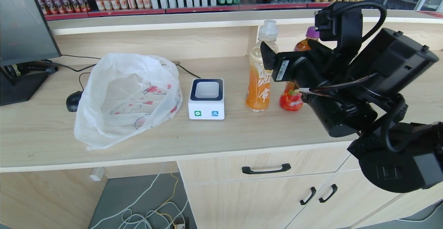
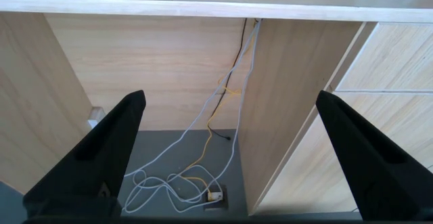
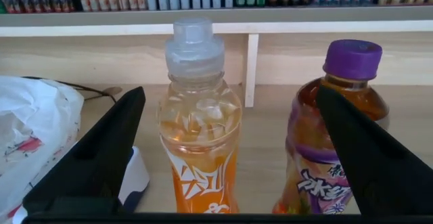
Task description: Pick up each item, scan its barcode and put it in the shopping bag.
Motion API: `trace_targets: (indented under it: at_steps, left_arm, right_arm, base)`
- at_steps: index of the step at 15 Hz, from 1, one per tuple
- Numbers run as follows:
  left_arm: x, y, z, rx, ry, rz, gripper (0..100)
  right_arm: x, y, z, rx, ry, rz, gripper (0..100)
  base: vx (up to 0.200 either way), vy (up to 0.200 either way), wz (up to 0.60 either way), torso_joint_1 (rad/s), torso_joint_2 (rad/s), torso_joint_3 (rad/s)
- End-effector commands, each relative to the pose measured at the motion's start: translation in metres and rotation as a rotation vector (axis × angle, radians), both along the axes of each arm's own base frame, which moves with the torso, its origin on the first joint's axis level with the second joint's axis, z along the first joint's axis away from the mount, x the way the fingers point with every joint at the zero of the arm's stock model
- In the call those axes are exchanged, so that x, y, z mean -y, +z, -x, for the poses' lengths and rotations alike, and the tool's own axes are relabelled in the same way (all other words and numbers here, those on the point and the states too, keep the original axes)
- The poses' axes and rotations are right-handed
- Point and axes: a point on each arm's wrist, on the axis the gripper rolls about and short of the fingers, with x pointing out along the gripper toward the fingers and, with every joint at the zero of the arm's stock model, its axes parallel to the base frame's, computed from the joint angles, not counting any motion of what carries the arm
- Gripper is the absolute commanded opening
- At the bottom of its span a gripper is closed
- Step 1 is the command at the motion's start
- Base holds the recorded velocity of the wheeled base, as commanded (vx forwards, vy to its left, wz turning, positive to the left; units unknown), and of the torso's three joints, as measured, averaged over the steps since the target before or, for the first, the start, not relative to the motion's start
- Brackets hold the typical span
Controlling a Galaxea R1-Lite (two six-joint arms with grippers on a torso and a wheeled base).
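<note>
The right gripper [image 3: 231, 92] is released, its two black fingers spread wide and level with the upper half of the drinks. It grasps nothing. In the right wrist view the orange drink bottle [image 3: 200, 136] with the clear cap sits in the gap between the fingers but apart from both. The purple-capped bottle [image 3: 338, 149] stands just beside it, partly behind one finger. Both bottles stand upright on the wooden counter [image 1: 207, 132], the orange one nearer the scanner [image 1: 206, 99], which sits between the bottles and the white plastic shopping bag [image 1: 128, 101]. The bag lies slumped with its mouth open toward the robot, and as far as I can judge it holds no item yet. The left gripper [image 2: 231, 95] is also released and holds nothing, hanging low in front of the counter over loose cables [image 2: 183, 176] on the floor. So the task looks to be at its very start: nothing is lifted, scanned or bagged. Both bottles remain to be picked up, shown to the scanner and put in the bag, the orange one likely first.
</note>
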Motion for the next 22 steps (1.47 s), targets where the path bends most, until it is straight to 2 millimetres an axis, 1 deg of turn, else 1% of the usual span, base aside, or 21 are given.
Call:
trace_targets:
  at_steps: [1,2,4,11,13,15,19,22]
  left_arm:
    - [0.0,0.0,0.0,0.001,-0.002,0.0,100]
    - [0.0,0.0,0.0,0.001,0.0,0.0,100]
    - [0.0,0.0,0.0,0.0,0.0,0.0,100]
    - [0.0,0.0,0.0,0.001,0.0,0.0,100]
    - [0.0,0.0,0.0,0.0,-0.002,0.0,100]
    - [0.0,0.0,0.0,0.0,0.0,0.0,100]
    - [0.0,0.0,0.0,0.0,0.0,0.0,100]
    - [0.0,0.0,0.0,0.0,0.0,-0.001,100]
  right_arm:
    - [-0.006,-0.004,-0.007,-0.006,0.002,0.003,100]
    - [-0.009,-0.007,-0.009,-0.01,0.005,0.006,100]
    - [-0.019,-0.011,-0.021,-0.009,0.008,0.004,100]
    - [-0.024,-0.016,-0.03,-0.02,0.017,-0.033,100]
    - [-0.029,-0.025,-0.035,-0.042,0.027,-0.042,100]
    - [-0.026,-0.028,-0.041,-0.041,0.04,-0.028,100]
    - [-0.03,-0.036,-0.045,-0.052,0.057,-0.011,100]
    - [-0.026,-0.045,-0.054,-0.068,0.035,-0.001,100]
  base:
    - [0.0,0.0,0.0,0.0,0.0,0.0]
    - [0.0,0.0,0.0,0.0,0.0,0.0]
    - [0.0,0.0,0.0,0.0,0.0,0.0]
    - [0.0,0.0,0.0,0.0,0.0,0.0]
    - [0.0,0.0,0.0,0.0,0.0,0.0]
    - [0.0,0.0,0.0,0.0,0.0,0.0]
    - [0.0,0.0,0.0,0.0,0.0,0.0]
    - [0.0,0.0,0.0,0.0,0.0,0.0]
